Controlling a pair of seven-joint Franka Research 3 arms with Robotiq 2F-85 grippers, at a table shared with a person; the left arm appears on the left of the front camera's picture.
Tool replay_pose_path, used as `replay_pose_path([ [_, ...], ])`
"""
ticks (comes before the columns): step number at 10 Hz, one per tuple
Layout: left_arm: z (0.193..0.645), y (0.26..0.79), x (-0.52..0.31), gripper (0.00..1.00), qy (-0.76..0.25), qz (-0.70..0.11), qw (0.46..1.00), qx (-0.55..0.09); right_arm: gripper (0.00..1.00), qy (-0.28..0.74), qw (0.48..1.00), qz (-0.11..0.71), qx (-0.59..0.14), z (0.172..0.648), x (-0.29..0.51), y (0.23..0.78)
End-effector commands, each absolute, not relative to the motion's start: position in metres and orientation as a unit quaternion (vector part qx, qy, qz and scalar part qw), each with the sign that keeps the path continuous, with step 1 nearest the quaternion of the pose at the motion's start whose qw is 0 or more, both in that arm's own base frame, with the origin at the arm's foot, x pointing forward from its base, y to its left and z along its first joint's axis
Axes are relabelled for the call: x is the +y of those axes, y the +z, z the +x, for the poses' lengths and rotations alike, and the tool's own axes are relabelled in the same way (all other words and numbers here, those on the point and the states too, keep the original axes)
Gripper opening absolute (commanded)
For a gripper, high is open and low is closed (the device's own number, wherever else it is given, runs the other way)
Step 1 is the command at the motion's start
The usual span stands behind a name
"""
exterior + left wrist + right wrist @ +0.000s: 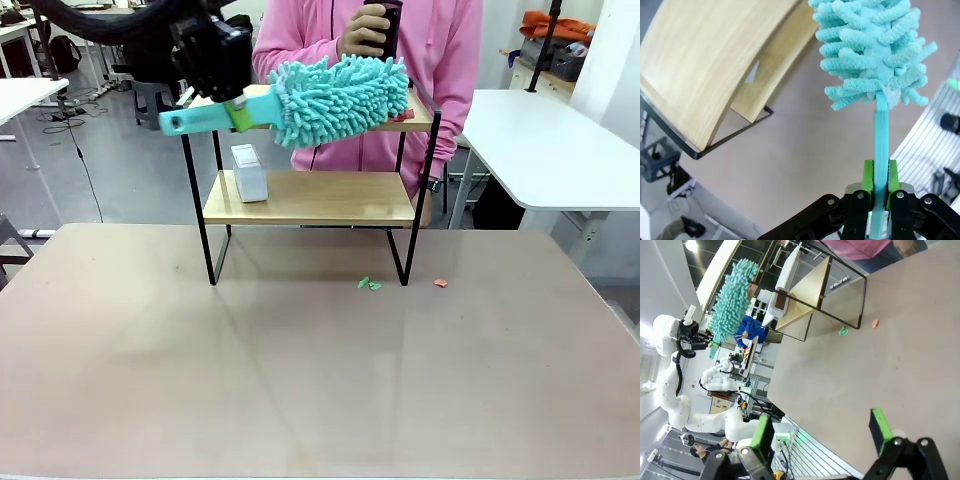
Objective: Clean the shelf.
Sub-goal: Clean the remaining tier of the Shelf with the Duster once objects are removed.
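Table: I see the beige tabletop (300, 380) across the lower two thirds of the front frame.
Person: a pink hoodie (450, 50) stands at top centre, behind the rack.
Shelf: the shelf (320, 198) stands on the table in the upper middle of the front frame, with its black legs on the tabletop. Its top board is partly hidden behind the duster.
Duster: the teal chenille duster (340, 100) lies level in front of the top board, head toward picture right. In my left wrist view, tabletop shows between its head (870, 55) at upper right and the boards (705, 65) at upper left.
Left gripper: my left gripper (880, 175) is clamped on the duster's handle, at upper left of the front frame (238, 112).
Right gripper: my right gripper (821, 427) has its jaws spread wide with nothing between them, above bare table.
Box: a white box (249, 172) stands on the left end of the lower board.
Hand: the person's hand (365, 35) holds a dark container (388, 20) at the top edge.
Scraps: green scraps (369, 284) and an orange scrap (440, 283) lie on the table near the shelf's right front leg.
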State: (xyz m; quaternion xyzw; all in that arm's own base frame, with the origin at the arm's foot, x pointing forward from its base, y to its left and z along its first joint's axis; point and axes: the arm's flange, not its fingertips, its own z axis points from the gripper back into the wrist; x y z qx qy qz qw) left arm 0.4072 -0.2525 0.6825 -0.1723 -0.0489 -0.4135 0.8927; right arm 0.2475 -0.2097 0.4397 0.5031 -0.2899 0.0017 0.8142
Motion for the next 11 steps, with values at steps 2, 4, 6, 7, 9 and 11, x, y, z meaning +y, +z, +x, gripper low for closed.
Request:
replay_pose_path([
  [2, 0.392, 0.688, -0.209, 0.12, -0.524, -0.211, 0.825, 0.002, 1.0, 0.011, 0.807, 0.506, -0.304, 0.251, -0.21, 0.441],
  [4, 0.385, 0.69, -0.185, 0.12, -0.576, -0.256, 0.776, 0.034, 1.0, 0.011, 0.807, 0.506, -0.304, 0.251, -0.21, 0.441],
  [6, 0.387, 0.694, -0.168, 0.12, -0.554, -0.276, 0.785, 0.012, 1.0, 0.011, 0.807, 0.506, -0.304, 0.251, -0.21, 0.441],
  [7, 0.386, 0.694, -0.162, 0.12, -0.546, -0.285, 0.788, 0.009, 1.0, 0.011, 0.807, 0.506, -0.304, 0.251, -0.21, 0.441],
  [9, 0.386, 0.69, -0.145, 0.12, -0.531, -0.296, 0.794, 0.006, 1.0, 0.011, 0.807, 0.506, -0.304, 0.251, -0.21, 0.441],
  [11, 0.387, 0.685, -0.123, 0.12, -0.505, -0.311, 0.805, -0.002, 1.0, 0.011, 0.807, 0.506, -0.304, 0.251, -0.21, 0.441],
])
